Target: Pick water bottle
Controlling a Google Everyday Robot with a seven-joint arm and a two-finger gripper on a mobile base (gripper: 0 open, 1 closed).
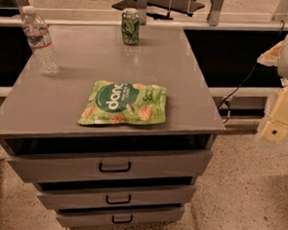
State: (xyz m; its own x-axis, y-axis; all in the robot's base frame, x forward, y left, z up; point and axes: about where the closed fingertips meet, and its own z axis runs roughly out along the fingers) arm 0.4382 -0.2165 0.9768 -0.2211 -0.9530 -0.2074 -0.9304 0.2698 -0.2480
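The water bottle (39,41) is clear ribbed plastic with a white cap and a white label. It stands upright at the far left of the grey cabinet top (185,85). My gripper (276,126) hangs at the right edge of the view, off the cabinet's right side and raised, far from the bottle. It holds nothing that I can see.
A short green drink can (130,26) stands at the back middle of the top. A green snack bag (124,104) lies flat near the front middle. The cabinet has three drawers with black handles (115,168). A black cable (238,88) hangs at the right, above speckled floor.
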